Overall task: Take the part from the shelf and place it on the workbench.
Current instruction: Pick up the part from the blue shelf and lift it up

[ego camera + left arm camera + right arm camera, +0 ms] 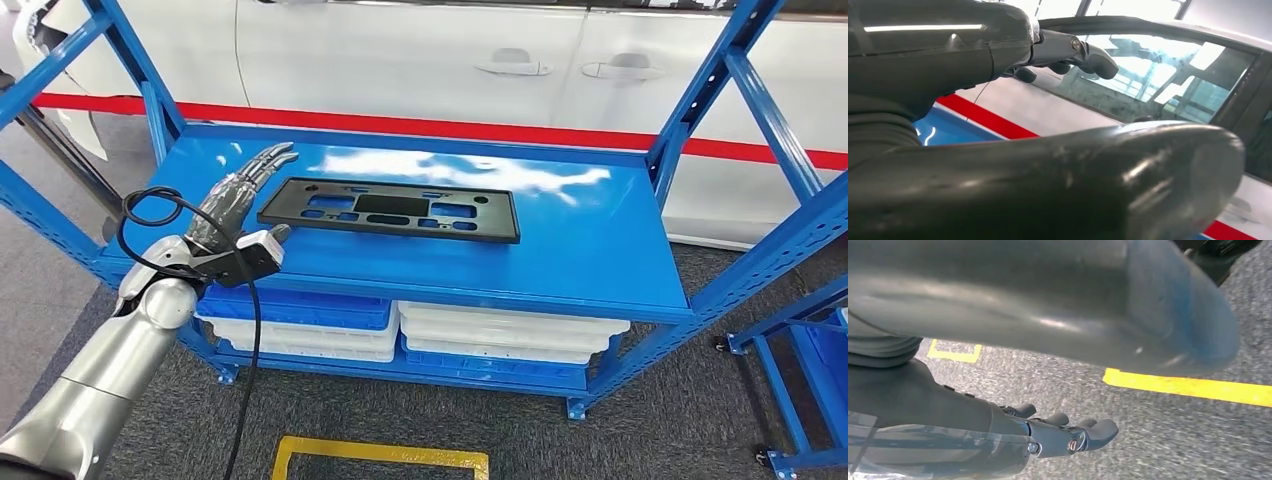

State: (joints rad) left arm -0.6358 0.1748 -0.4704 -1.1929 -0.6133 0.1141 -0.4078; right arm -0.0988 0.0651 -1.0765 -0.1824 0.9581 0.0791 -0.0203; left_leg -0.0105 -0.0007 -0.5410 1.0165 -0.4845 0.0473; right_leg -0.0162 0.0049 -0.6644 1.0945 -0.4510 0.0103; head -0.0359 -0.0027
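Note:
A flat black rectangular part (390, 209) with several cut-outs lies on the blue top shelf (600, 240), left of its middle. My left hand (240, 190) is raised over the shelf's left end, just left of the part and apart from it, fingers stretched out and holding nothing. In the left wrist view its fingers (1073, 52) reach out toward a white car, nothing between them. My right hand (1058, 432) hangs over grey floor, fingers extended and empty.
Blue uprights (720, 90) frame the shelf on both sides. White and blue bins (500, 335) sit on the lower level. A white car with a red stripe (450, 125) stands behind. A second blue rack (800, 380) is at right. Yellow floor tape (380, 455) lies in front.

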